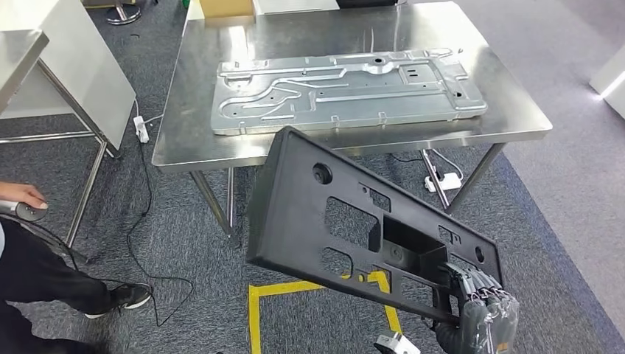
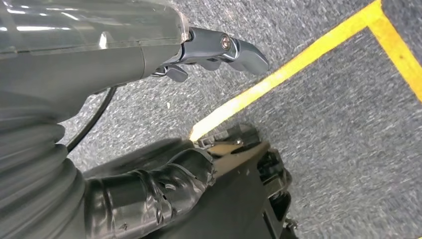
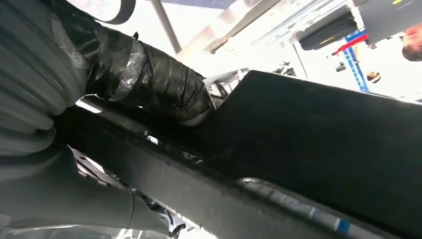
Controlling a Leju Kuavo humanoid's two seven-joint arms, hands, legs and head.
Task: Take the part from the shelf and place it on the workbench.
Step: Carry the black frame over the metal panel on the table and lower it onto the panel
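Short of the steel bench [image 1: 508, 122], a humanoid robot carries a large black plastic panel [image 1: 324, 221] in the air, tilted, its upper corner overlapping the bench's near edge in the head view while its lower end hangs over the grey carpet and a yellow floor marking [image 1: 254, 317]. The right hand [image 1: 483, 310] grips the panel at its lower end, fingers wrapped over the rim beside a boxy recess; the right wrist view shows the taped thumb [image 3: 159, 82] pressed against the panel's dark surface. The left hand [image 2: 209, 57] hangs low over the carpet, holding nothing, its fingers spread open. A ribbed silver metal plate [image 1: 346, 92] already lies across the middle of the bench, taking up most of its top. Off to the bench's left, a person's hand [image 1: 22, 195] rests on a grey object. The panel appears to be off the shelf, so the carry is the step in hand. Setting it down will likely call for lifting the panel clear of the bench edge, levelling it, and finding room beside or atop the plate.
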